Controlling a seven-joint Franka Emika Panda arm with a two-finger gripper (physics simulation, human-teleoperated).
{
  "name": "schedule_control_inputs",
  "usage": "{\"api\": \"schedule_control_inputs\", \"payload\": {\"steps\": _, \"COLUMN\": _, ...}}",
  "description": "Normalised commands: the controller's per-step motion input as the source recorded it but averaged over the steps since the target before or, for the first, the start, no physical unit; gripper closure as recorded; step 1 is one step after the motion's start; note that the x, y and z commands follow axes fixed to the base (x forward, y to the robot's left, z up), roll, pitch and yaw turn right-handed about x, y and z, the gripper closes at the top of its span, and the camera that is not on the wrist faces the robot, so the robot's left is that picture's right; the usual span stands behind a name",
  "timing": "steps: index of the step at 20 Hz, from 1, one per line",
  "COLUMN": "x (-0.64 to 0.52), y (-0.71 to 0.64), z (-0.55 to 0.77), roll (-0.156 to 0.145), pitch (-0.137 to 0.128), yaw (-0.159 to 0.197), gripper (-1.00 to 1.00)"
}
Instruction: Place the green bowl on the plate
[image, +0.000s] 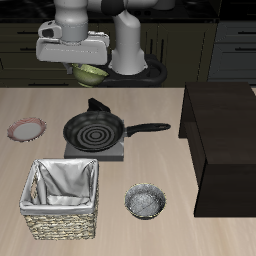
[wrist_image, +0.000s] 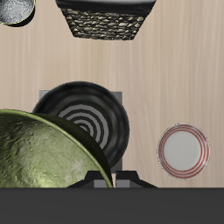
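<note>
My end effector (image: 92, 66) grips the small olive-green bowl (wrist_image: 44, 162) aloft; the pink-rimmed flat plate (image: 26, 128) lies toward eight o'clock on the tabletop (image: 150, 150).

Pretty plain setup here: a light wood-grain table (image: 60, 110) fills most of the scene, evenly lit with soft shadows. Behind it, up around 12 o'clock, runs a row of dark cabinets (image: 225, 50) with what look like pale handle bars, though it's too dim to be sure. Over at 3 o'clock a dark brown boxy cabinet (image: 222, 140) sits against the table.
</note>
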Motion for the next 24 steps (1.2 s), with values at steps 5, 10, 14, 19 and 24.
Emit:
{"api": "schedule_control_inputs", "payload": {"steps": 5, "x": -0.16, "y": -0.5, "z": -0.05, "roll": 0.015, "pitch": 0.01, "yaw": 0.014, "gripper": 1.0}}
{"api": "schedule_control_inputs", "payload": {"steps": 10, "x": -0.11, "y": -0.52, "z": 0.01, "roll": -0.032, "pitch": -0.012, "yaw": -0.013, "gripper": 1.0}}
{"api": "schedule_control_inputs", "payload": {"steps": 14, "x": -0.19, "y": -0.43, "z": -0.01, "roll": 0.009, "pitch": -0.007, "yaw": -0.022, "gripper": 1.0}}
{"api": "schedule_control_inputs", "payload": {"steps": 19, "x": -0.12, "y": -0.37, "z": -0.01, "roll": -0.019, "pitch": -0.002, "yaw": -0.023, "gripper": 1.0}}
{"api": "schedule_control_inputs", "payload": {"steps": 24, "x": -0.2, "y": -0.47, "z": -0.01, "roll": -0.052, "pitch": -0.014, "yaw": 0.011, "gripper": 1.0}}
